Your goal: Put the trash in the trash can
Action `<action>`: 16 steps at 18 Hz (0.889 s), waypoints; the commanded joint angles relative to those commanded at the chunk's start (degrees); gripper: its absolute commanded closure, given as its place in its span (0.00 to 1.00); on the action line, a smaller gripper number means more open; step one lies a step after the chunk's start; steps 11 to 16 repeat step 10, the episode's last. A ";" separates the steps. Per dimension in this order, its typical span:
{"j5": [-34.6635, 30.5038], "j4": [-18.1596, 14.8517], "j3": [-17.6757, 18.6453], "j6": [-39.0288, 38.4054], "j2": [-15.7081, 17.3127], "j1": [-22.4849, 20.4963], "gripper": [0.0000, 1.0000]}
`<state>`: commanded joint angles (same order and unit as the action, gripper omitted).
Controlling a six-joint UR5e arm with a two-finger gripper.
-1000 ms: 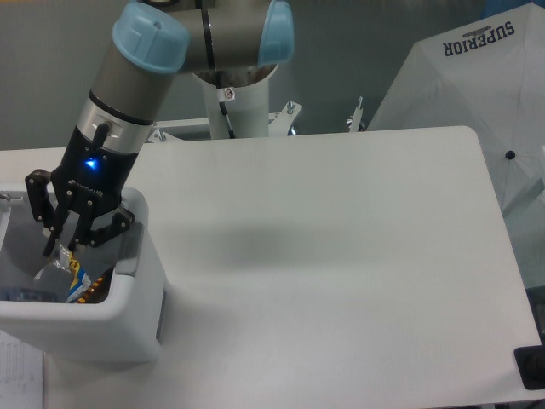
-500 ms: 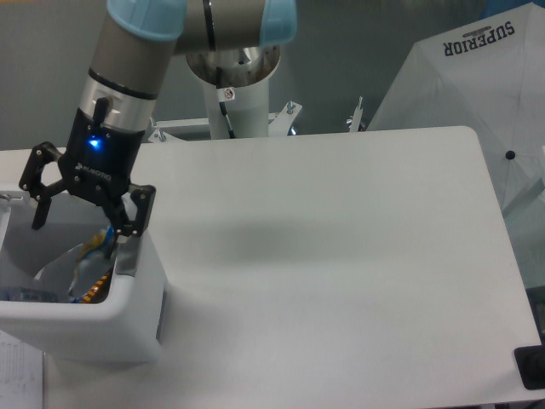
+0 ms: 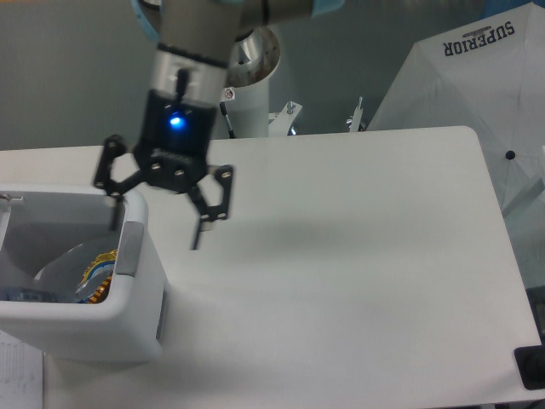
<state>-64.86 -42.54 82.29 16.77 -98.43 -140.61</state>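
The white trash can (image 3: 128,319) stands at the left edge of the table, with a grey handle on its right rim. Inside it lies the trash: a crinkled blue-and-yellow snack wrapper (image 3: 96,274) and, at the bottom left, a bit of a blue-labelled bottle (image 3: 25,296). My gripper (image 3: 156,227) hangs open and empty above the table, just right of the can's rim, fingers spread wide.
A white umbrella (image 3: 477,94) printed SUPERIOR leans at the right rear beyond the table. The arm's white base column (image 3: 243,102) rises at the back edge. A dark object (image 3: 530,366) sits at the table's front right corner.
The gripper opened over the can and dropped the wrapper inside, then rose and swung right, out of the can to above the table.
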 joint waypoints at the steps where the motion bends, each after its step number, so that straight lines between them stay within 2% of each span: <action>1: -0.79 -0.44 -1.77 1.24 -1.32 -0.97 0.00; 4: -5.96 -2.02 -3.36 4.66 -1.51 -3.69 0.00; 6: -6.51 -4.21 -3.28 14.83 -1.24 -5.37 0.00; 8: -6.51 -6.85 -3.28 20.04 -1.07 -5.99 0.00; 16: -6.60 -7.12 -3.28 20.76 -1.07 -5.99 0.00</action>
